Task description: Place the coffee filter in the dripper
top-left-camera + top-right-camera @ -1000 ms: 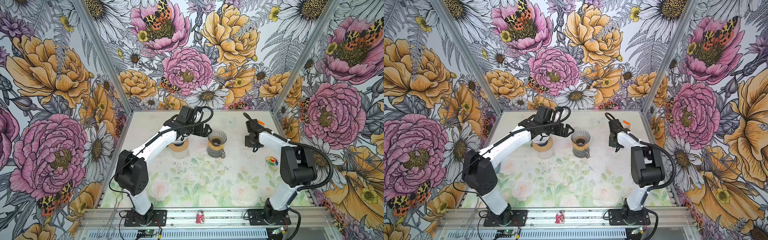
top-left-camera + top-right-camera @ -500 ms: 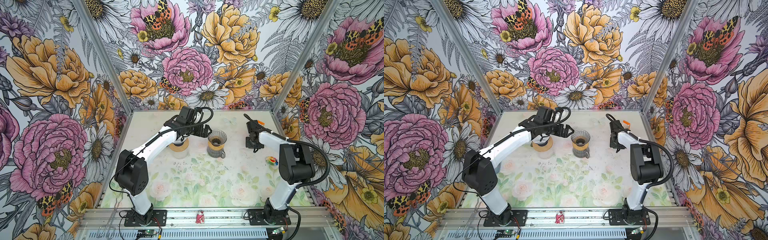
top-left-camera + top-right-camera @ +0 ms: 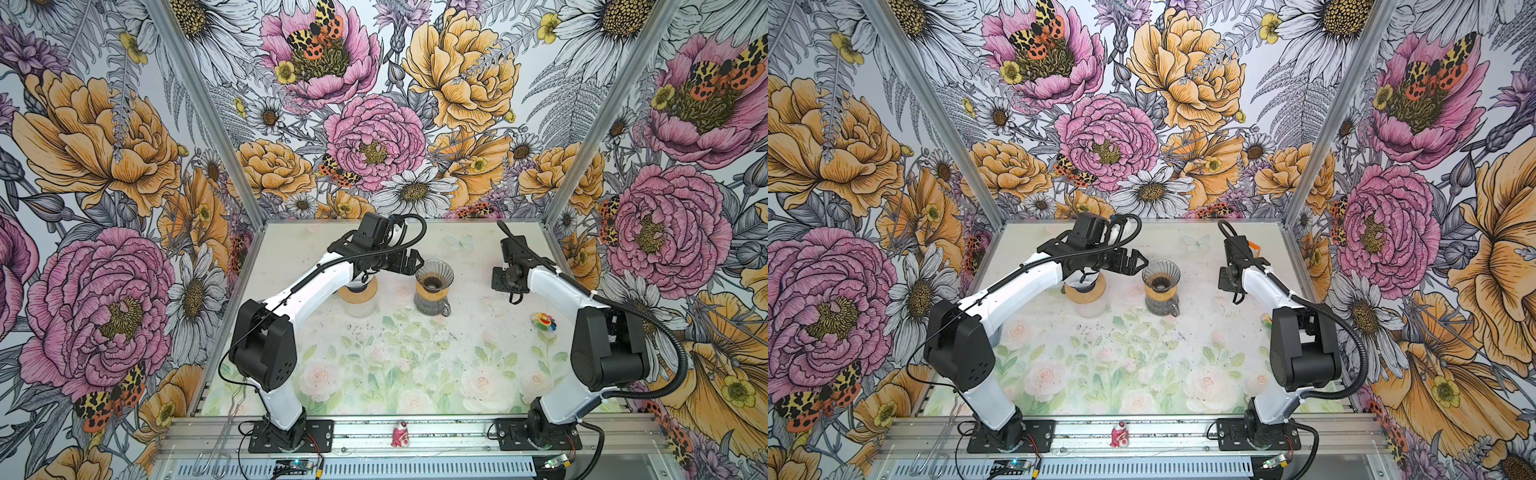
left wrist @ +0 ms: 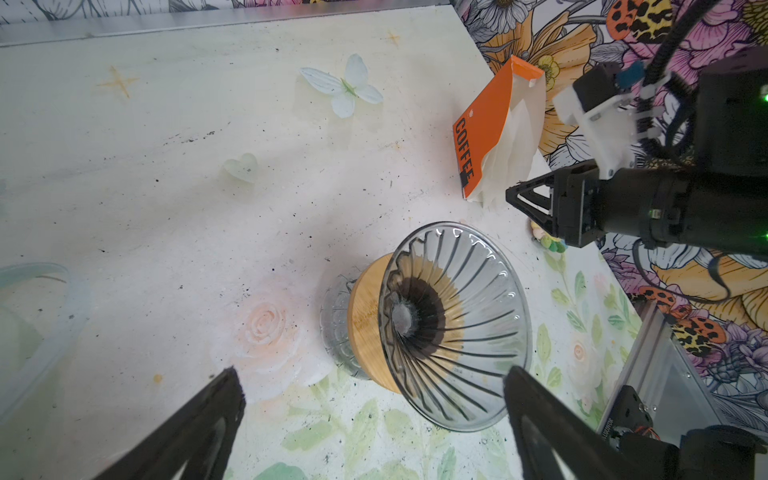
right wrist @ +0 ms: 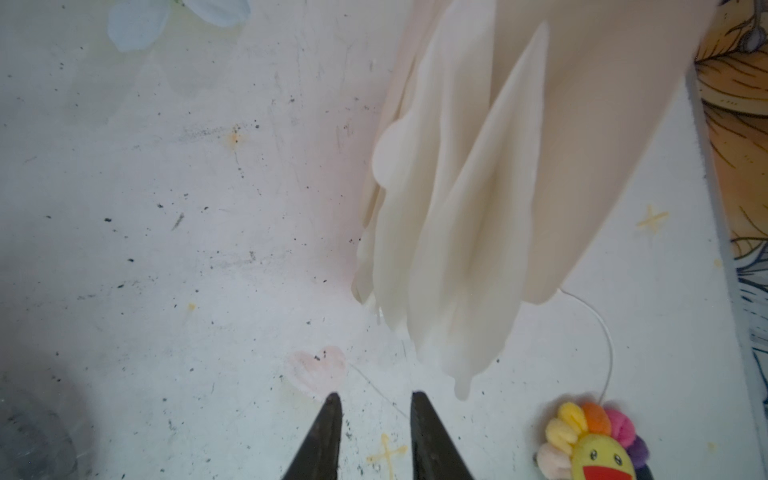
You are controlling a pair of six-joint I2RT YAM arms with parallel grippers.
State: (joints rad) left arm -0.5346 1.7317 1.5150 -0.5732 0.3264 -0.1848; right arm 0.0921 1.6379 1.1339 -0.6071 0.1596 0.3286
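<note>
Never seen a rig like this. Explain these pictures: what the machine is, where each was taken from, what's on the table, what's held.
Two robot arms are bolted to the front of a table, each ending in a two-fingered gripper. Two pictures look down from overhead; two come from cameras on the arms' wrists. On the table stand a glass dripper, a jar with a wooden collar, white paper filters in an orange holder marked COFFEE, and a toy flower. The left gripper is wide open close to the dripper; the right gripper is slightly open, pointing at the filters. Nothing is held, and the dripper holds no filter yet.
</note>
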